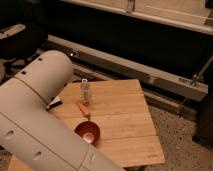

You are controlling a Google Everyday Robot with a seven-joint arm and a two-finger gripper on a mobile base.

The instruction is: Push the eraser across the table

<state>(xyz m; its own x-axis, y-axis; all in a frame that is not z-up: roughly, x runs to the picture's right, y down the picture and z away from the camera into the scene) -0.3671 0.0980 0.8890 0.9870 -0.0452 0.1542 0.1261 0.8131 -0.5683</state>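
Observation:
The table (127,112) has a light bamboo slat top and stands in the middle of the camera view. The eraser (54,104), a small flat white and black block, lies at the table's left edge and is partly hidden by my arm. My large white arm (37,120) fills the lower left of the view and covers the table's left corner. My gripper is out of view, beyond or behind the arm.
A small clear bottle (86,91) stands upright near the table's far left. An orange carrot-like piece (83,108) lies just in front of it. A red bowl (87,132) sits nearer the front edge. A metal rail (150,75) runs behind the table.

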